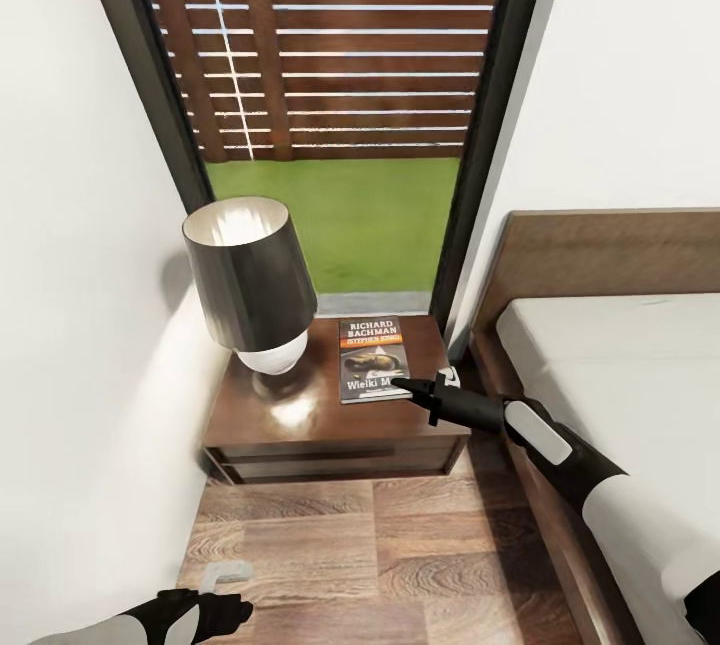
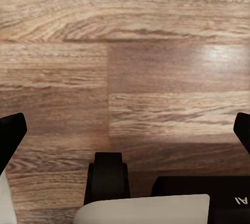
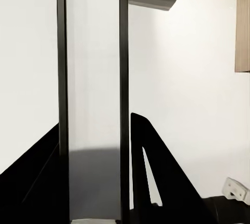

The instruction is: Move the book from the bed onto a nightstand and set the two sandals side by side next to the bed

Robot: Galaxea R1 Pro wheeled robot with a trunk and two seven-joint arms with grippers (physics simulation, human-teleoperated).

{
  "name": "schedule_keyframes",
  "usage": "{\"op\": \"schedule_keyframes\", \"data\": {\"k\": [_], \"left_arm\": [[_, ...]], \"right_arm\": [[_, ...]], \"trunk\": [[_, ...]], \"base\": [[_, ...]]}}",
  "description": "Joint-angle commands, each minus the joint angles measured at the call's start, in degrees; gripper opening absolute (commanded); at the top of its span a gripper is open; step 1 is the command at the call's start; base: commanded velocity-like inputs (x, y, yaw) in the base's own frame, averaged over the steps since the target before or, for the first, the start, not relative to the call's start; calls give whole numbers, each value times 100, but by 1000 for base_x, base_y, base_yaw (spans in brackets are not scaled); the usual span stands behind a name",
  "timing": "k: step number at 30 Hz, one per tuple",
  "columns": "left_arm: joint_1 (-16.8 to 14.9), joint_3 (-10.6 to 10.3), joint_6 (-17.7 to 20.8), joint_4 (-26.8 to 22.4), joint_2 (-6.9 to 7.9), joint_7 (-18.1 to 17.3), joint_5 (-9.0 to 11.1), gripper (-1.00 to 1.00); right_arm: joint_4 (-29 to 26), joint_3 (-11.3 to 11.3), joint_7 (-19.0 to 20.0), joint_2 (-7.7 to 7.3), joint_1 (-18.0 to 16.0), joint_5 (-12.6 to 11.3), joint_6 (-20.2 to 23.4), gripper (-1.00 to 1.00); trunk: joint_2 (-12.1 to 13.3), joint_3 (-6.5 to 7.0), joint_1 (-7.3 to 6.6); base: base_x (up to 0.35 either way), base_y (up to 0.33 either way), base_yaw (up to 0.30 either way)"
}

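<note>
glossy wooden nightstand [image 1: 300, 425], wood-plank floor [image 1: 400, 545]

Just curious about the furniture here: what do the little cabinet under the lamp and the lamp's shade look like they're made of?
The nightstand looks like dark brown wood with a glossy finish: grain shows and the top mirrors the lamp. The lamp shade looks like smooth dark metal or plastic, pale inside; which one is unclear.

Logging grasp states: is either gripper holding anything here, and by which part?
The book is held up off the nightstand; the right gripper grips it at its lower right corner. The left gripper is open over floor, empty.
</note>
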Motion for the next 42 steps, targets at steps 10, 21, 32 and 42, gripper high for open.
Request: {"op": "schedule_keyframes", "data": {"k": [10,21,32,42], "left_arm": [[-6,-48,11,10,1,-24,61,100],[-6,-48,11,10,1,-24,61,100],[-6,-48,11,10,1,-24,61,100],[-6,-48,11,9,1,-25,61,100]], "right_arm": [[3,19,4,-11,-7,-33,11,-100],[3,23,21,-6,-7,-29,11,-100],[3,24,23,-11,-7,-29,11,-100],[3,21,12,-11,-7,-29,11,-100]], "trunk": [[-2,-77,-1],[-2,-133,-1],[-2,-135,-1],[-2,-135,-1]], "base": [[0,0,0],[0,0,0],[30,0,0],[99,0,0]]}}
